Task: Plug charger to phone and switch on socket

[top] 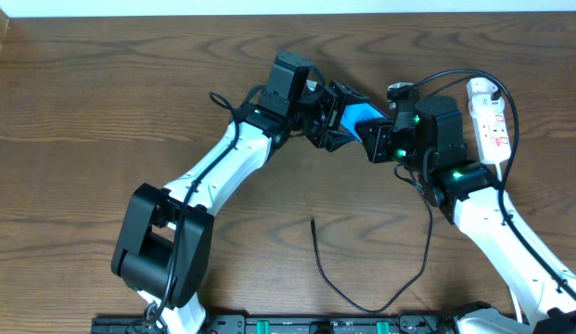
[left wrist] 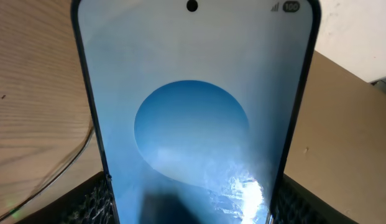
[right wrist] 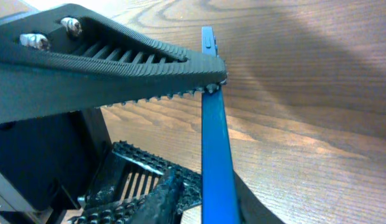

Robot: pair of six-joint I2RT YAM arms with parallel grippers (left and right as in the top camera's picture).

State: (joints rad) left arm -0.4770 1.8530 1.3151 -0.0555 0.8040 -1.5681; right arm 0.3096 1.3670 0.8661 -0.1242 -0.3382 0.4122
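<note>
Phone (left wrist: 193, 124) face-on at left wrist, edge-on at right wrist.

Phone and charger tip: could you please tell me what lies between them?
In the overhead view, beyond the left gripper holding the phone, only bare wooden table separates it from the charger tip.
</note>
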